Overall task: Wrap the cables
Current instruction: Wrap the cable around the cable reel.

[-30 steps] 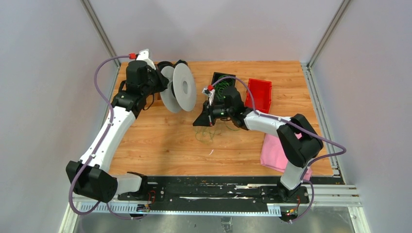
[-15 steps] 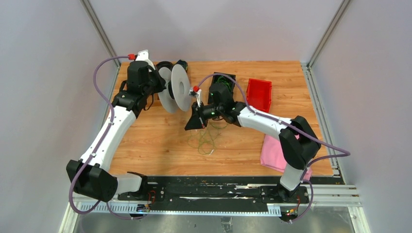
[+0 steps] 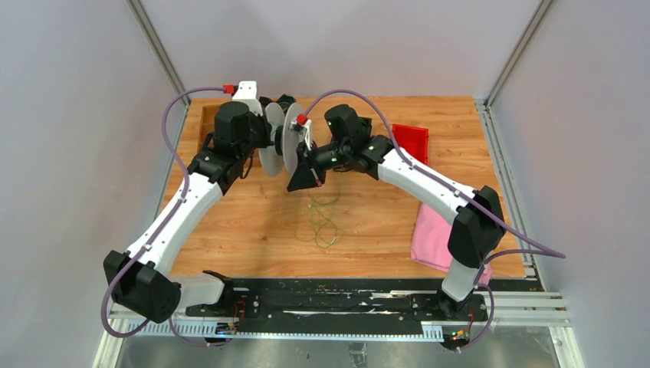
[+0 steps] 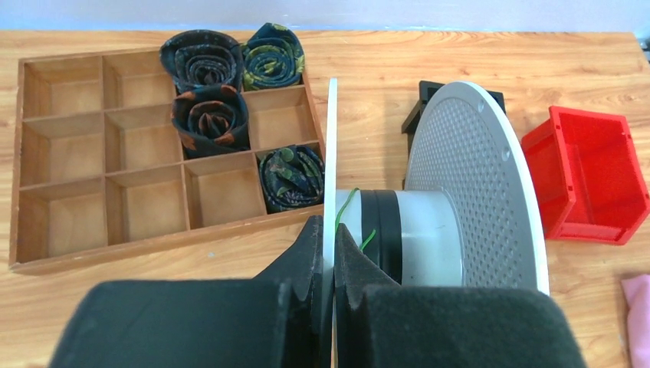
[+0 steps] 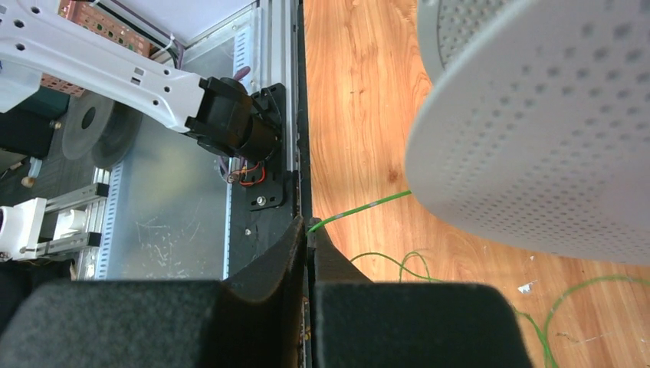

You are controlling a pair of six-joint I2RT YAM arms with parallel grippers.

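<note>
- The cables [image 3: 323,225]: thin green loops lying on the wooden table [image 3: 245,226], near its middle.
- The right gripper [image 5: 309,227]: fingers closed, pinching one green strand that runs toward the grey spool [image 4: 467,192].
- The left gripper [image 4: 330,234]: clamped on the spool's near flange; green wire lies on the hub.

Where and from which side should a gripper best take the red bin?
Probably by the rim of one thin side wall of the red bin, coming down from above. It stands with its open top upward, so one finger can pass inside the wall and the other outside.
</note>
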